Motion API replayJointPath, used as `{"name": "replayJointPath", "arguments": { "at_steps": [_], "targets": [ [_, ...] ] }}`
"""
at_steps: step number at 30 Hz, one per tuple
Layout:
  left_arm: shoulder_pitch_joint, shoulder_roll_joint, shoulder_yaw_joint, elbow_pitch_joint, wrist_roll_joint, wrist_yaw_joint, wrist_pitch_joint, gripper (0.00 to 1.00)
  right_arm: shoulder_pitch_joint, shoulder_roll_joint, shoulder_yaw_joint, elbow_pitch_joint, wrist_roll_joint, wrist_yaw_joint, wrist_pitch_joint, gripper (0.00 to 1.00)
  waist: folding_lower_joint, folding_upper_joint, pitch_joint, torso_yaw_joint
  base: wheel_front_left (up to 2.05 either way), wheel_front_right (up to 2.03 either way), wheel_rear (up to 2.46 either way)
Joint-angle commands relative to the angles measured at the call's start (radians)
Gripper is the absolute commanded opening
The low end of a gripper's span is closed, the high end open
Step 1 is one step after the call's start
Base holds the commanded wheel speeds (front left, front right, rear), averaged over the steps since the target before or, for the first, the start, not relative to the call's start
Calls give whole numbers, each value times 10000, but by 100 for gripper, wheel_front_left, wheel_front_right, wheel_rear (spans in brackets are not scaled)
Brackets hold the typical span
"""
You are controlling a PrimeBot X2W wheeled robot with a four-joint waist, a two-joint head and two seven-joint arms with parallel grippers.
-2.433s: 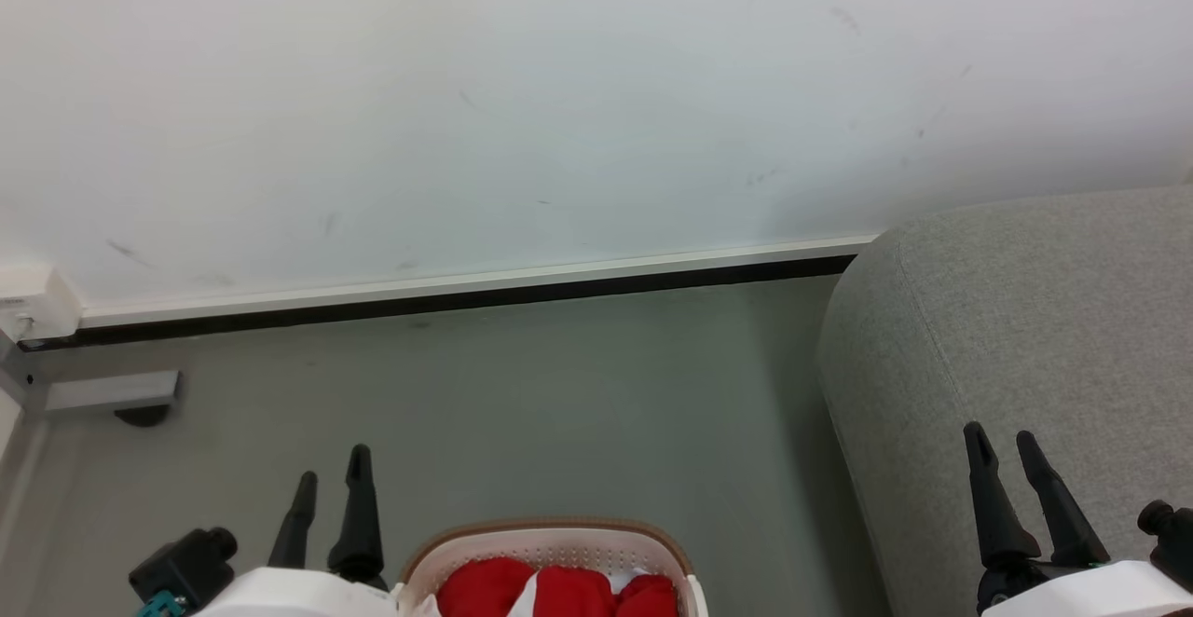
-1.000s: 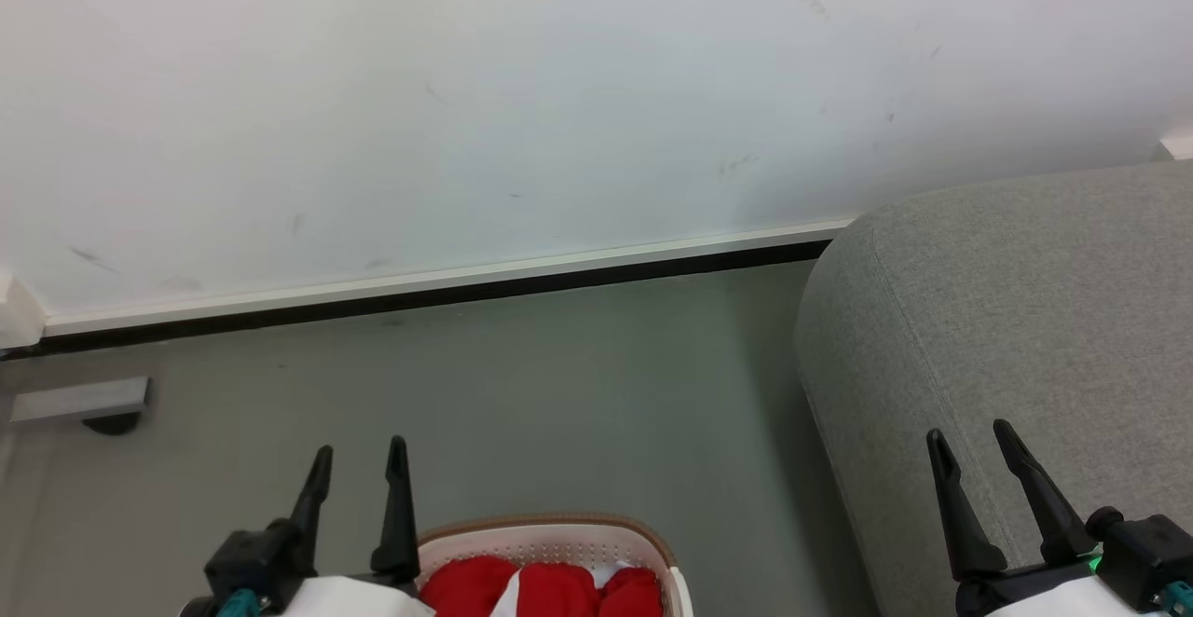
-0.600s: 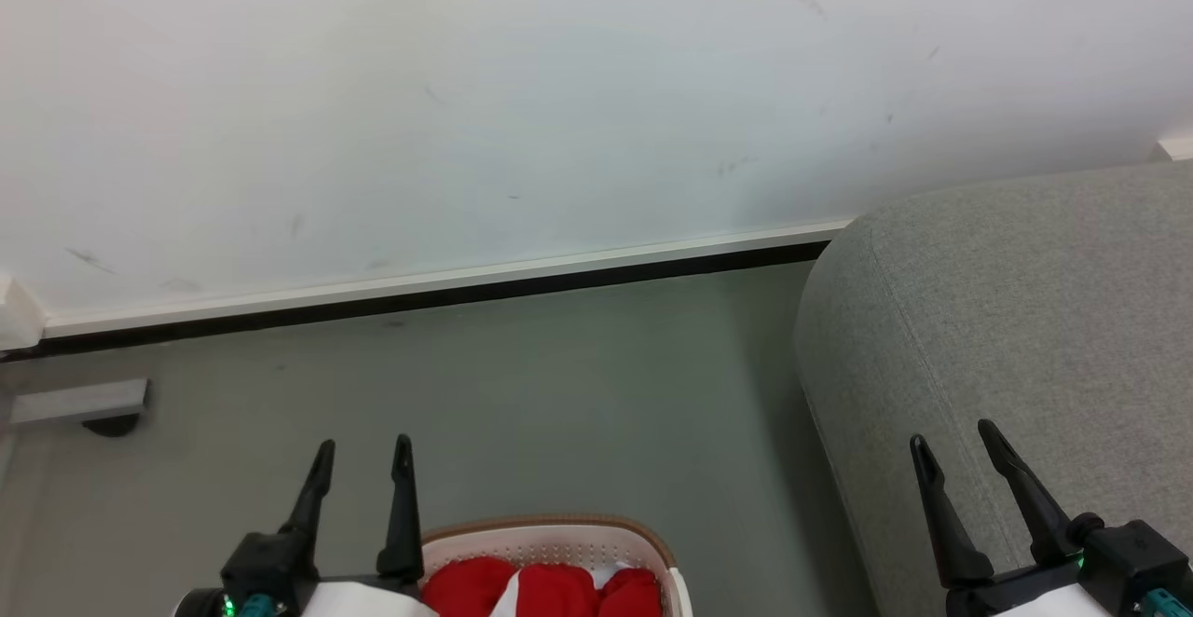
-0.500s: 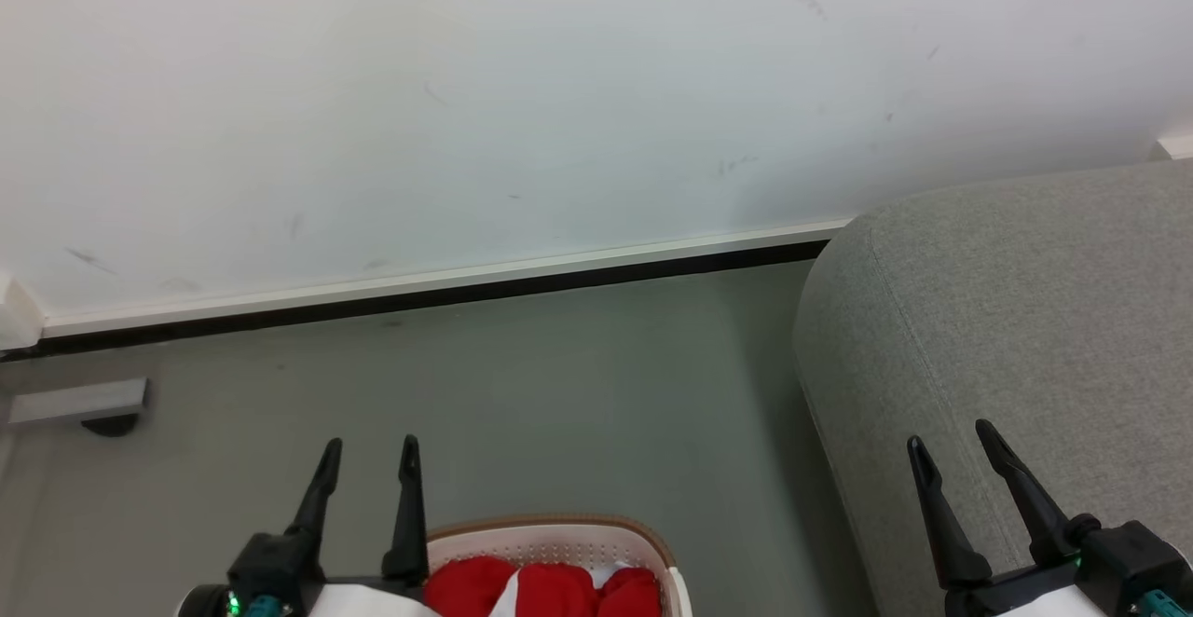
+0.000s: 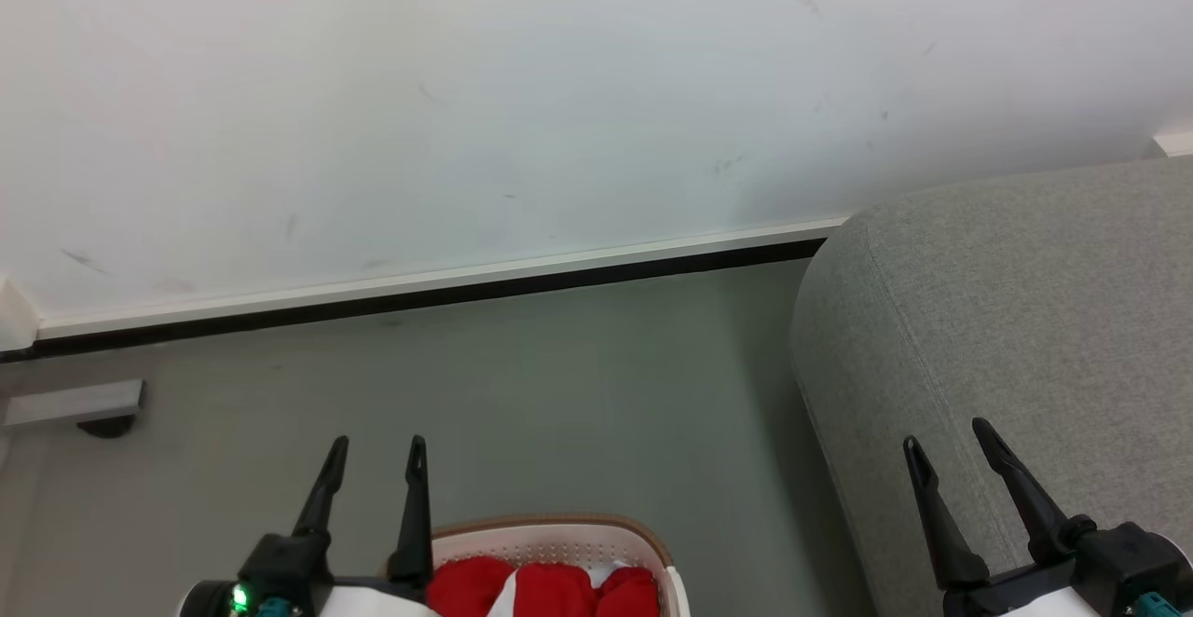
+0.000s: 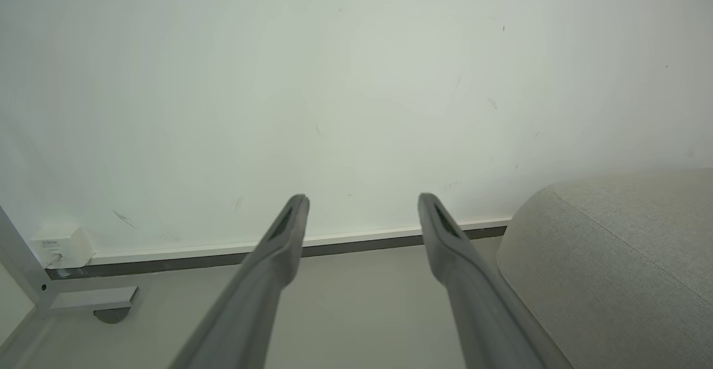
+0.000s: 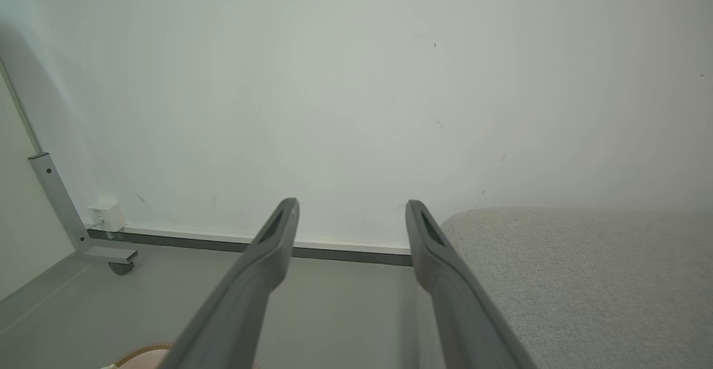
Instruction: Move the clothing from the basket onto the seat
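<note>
At the bottom edge of the head view, the cream basket [image 5: 550, 526] sits on the grey floor [image 5: 596, 393], with red clothing [image 5: 550, 591] heaped inside. The left gripper [image 5: 377, 447] hovers just left of the basket, spread wide and empty. The right gripper [image 5: 941, 434], also spread and empty, is well right of the basket, in front of the grey seat [image 5: 1007, 319].

In the left wrist view, the parted fingers aim at the wall [image 6: 334, 79] beyond the basket.

In the right wrist view, the basket's rim peeks in at lower left.

The reach probably goes best if the left gripper tips down over the basket's middle and pinches a raised fold. The clothing lies below and right of that gripper, apart from it.
</note>
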Motion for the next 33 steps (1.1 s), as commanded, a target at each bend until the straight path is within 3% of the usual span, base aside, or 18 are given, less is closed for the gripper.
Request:
{"name": "replayJointPath", "arguments": {
  "at_steps": [1,21,33],
  "targets": [
    [105,66,14,-38,-26,28,-7,100,-95,-18,-26,-46,-43,-21,-31,100,0,-1,16,4,0,0,0],
    [-181,64,-76,129,-98,88,-7,100,-276,-14,-134,-173,189,-21,-30,100,0,-1,550,-369,0,0,0],
    [-1012,185,-274,2120,91,-73,4,100,-722,29,-307,-400,540,-21,-30,100,0,-1,1698,-1302,0,0,0]
  ]
}}
